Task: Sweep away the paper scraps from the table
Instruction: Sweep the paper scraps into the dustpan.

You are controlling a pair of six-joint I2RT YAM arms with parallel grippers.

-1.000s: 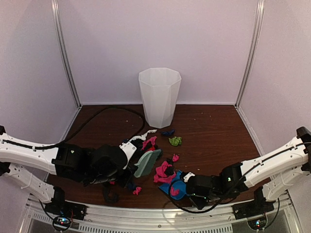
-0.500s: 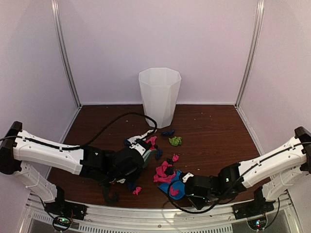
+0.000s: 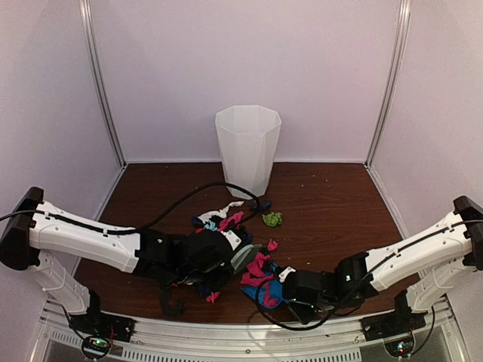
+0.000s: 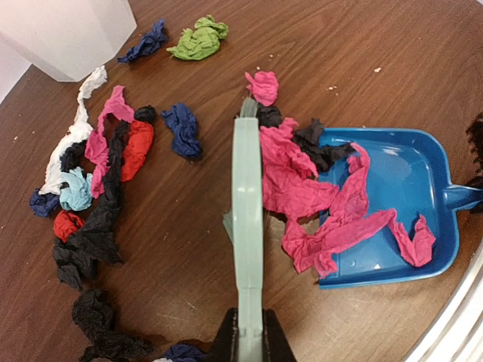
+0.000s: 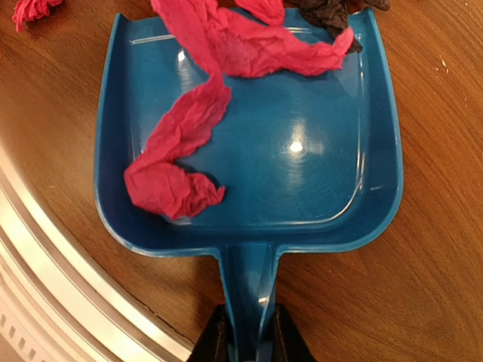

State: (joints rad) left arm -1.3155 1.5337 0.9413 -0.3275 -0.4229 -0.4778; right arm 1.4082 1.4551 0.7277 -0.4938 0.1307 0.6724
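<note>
— Nearest?
— Pinching the glossy blue plastic dustpan (image 5: 302, 173) by its handle, tight in the right gripper (image 5: 245, 341); clamping the smooth mint brush (image 4: 247, 211) in the left gripper (image 4: 247, 343).
— And the paper scraps (image 4: 298, 192)?
— Lying crumpled across the pan's mouth, against the brush, ahead of both grippers; strewn also beyond it over the wood-grain table (image 4: 377, 60), toward a faceted white bin (image 4: 68, 26).

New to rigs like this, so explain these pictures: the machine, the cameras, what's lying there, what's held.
Two robot arms, left and right, stand at the near edge of a table. The wide picture looks down from behind them; the other two come from wrist cameras. The left gripper grips a green brush, the right gripper a blue dustpan by its handle. Coloured paper scraps lie on the table, some pink ones in the dustpan. A white bin stands behind.
</note>
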